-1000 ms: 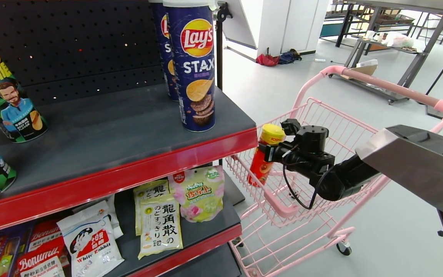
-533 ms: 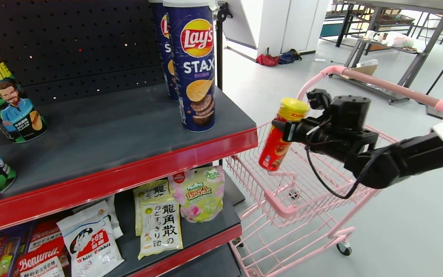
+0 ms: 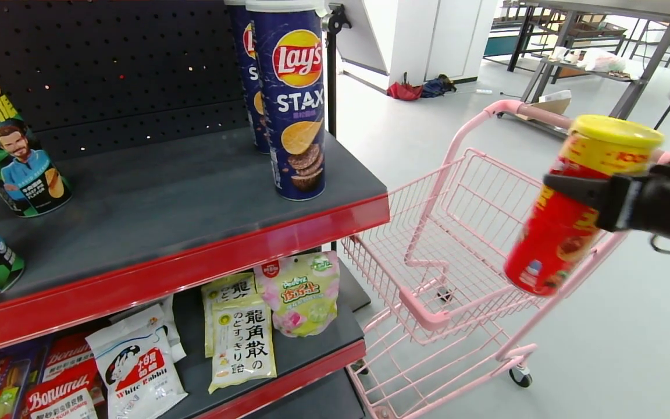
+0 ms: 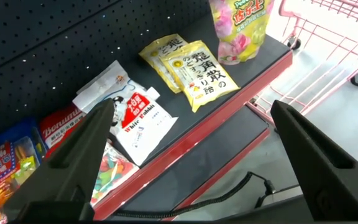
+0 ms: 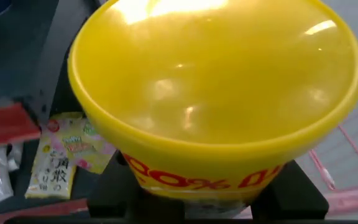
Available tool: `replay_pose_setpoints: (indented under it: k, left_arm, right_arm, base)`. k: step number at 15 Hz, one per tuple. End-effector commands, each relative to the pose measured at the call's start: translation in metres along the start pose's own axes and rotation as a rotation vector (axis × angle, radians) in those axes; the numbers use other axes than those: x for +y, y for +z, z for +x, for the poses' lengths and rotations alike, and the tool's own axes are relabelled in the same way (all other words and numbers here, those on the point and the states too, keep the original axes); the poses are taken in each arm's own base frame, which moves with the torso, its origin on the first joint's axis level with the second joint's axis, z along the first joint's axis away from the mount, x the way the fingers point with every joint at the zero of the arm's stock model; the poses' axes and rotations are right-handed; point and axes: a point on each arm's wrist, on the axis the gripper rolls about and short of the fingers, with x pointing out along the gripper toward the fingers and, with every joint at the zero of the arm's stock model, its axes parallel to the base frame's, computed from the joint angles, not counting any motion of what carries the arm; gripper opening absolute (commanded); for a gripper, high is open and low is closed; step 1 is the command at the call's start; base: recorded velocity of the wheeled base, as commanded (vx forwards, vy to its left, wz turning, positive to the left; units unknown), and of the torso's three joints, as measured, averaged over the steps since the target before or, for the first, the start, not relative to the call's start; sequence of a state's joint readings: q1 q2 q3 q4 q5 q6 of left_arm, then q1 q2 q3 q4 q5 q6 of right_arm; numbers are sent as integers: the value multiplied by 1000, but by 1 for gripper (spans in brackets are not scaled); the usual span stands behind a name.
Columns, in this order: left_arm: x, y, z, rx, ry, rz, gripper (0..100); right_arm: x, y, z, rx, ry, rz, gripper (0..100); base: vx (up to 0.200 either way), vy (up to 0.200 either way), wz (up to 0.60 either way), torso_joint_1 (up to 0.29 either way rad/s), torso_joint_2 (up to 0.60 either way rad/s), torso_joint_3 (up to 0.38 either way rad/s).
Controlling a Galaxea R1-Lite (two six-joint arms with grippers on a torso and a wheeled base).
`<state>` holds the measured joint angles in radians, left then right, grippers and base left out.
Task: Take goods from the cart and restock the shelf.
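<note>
by the pink cart (image 3: 535,112), your right gripper (image 3: 588,198) is clamped around the red can (image 3: 550,250) below its yellow lid (image 5: 210,68), high enough, i judge, to carry across to the top shelf (image 3: 166,198). your left gripper (image 4: 191,155) hangs wide apart, holding nothing.
</note>
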<state>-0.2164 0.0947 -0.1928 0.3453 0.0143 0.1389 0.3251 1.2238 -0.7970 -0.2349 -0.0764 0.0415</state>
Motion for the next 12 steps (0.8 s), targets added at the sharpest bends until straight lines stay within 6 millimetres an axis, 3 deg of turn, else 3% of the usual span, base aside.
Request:
replay_pose_setpoints:
  k: [1, 4, 7, 12]
  left_arm:
    - [0, 0, 0, -1, -5, -1, 100]
    - [0, 0, 0, -1, -8, -6, 100]
    - [0, 0, 0, 0, -10, -5, 100]
    - [0, 0, 0, -3, -9, -4, 100]
  right_arm:
    - [-18, -65, -116, 15, -136, -87, 0]
    - [-24, -88, -132, 47, -252, -92, 0]
    - [-24, -92, -137, 33, -265, -95, 0]
    - [-23, -92, -140, 23, -265, -122, 0]
  base:
    - [0, 0, 0, 0, 0, 0]
    - [0, 0, 0, 0, 0, 0]
    - [0, 0, 0, 15, -63, -37]
    - [0, 0, 0, 146, -456, -301]
